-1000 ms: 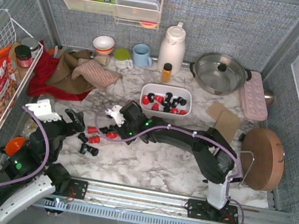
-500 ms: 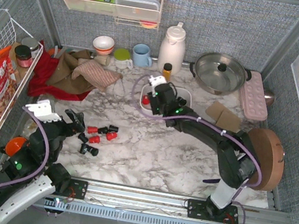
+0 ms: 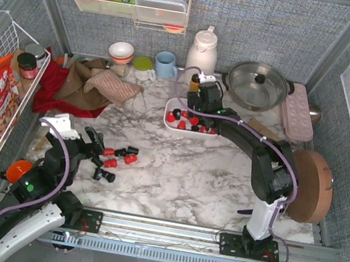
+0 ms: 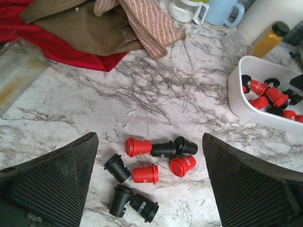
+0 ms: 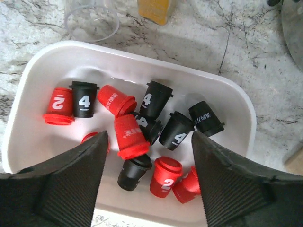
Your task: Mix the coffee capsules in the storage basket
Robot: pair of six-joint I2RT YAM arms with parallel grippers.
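Grey-veined marble desk [image 3: 194, 175], walled in by woven grey panels. Toward its far middle, storage basket [image 5: 57, 54], white and shallow, holding a jumble of coffee capsules [image 5: 163, 130], red and black, mostly tipped on their sides, several showing white numerals. Directly over that jumble, right claw [image 5: 149, 156], jaws spread wide to either side of the pile, clamped on nothing; impossible to tell whether either fingertip touches a pod. One red pod lying across the black ones, between the two mesh-textured fingers [image 5: 61, 184]. Just behind the basket, a small amber bottle [image 5: 154, 9] and a clear glass [image 5: 92, 21]. Well apart on the near left of the desk, a second cluster of loose pods [image 4: 151, 165], three red and several black, all on their sides. Above that cluster, left claw [image 4: 150, 142], opened to its fullest, empty, touching none of them. Farther out along the back edge, a white carafe [image 3: 202, 54], a blue mug [image 3: 166, 65], a lidded steel pot [image 3: 258, 84]; at far left, crumpled red and brown cloths [image 3: 81, 84].
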